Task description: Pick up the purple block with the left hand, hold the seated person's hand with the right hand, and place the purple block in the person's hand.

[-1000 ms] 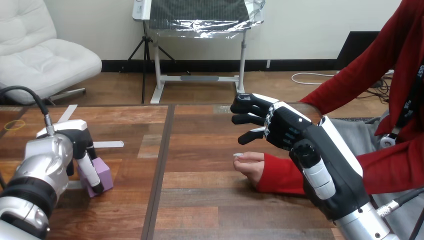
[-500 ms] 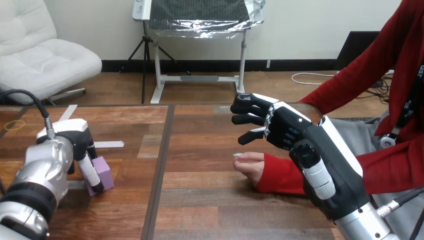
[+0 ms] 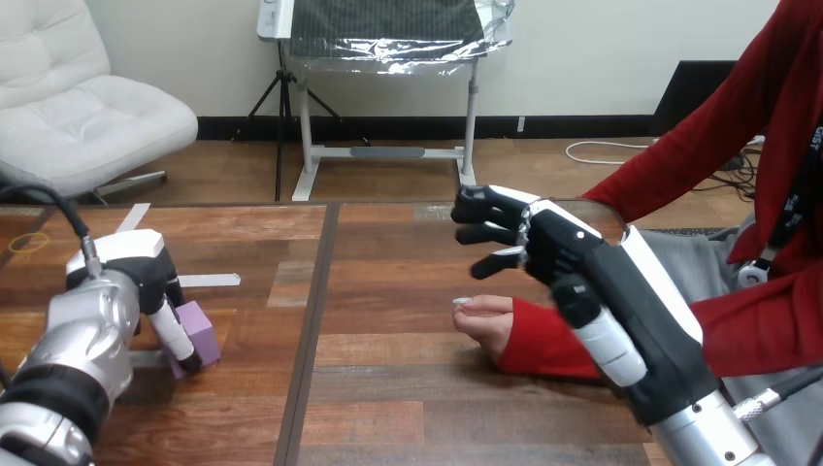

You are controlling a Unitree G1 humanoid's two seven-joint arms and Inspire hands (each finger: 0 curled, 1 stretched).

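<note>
The purple block (image 3: 201, 327) lies on the wooden table (image 3: 408, 388) at the left. My left hand (image 3: 146, 272) sits over it from the left. One finger (image 3: 178, 338) runs down the block's near-left face, and the rest of the grip is hidden behind the hand's back. My right hand (image 3: 558, 248) hovers open, fingers spread and pointing left, above the person's hand (image 3: 485, 318). That hand rests loosely curled on the table at the end of a red sleeve. The two are apart.
White tape strips (image 3: 209, 281) lie on the table behind the block, and another strip (image 3: 129, 219) lies further back. A yellow ring (image 3: 27, 243) sits at the far left. The person's other arm (image 3: 679, 155) reaches in at the upper right.
My right hand has turned a little and edged right above the person's hand. My left forearm has drawn slightly back to the left. The block has barely shifted.
</note>
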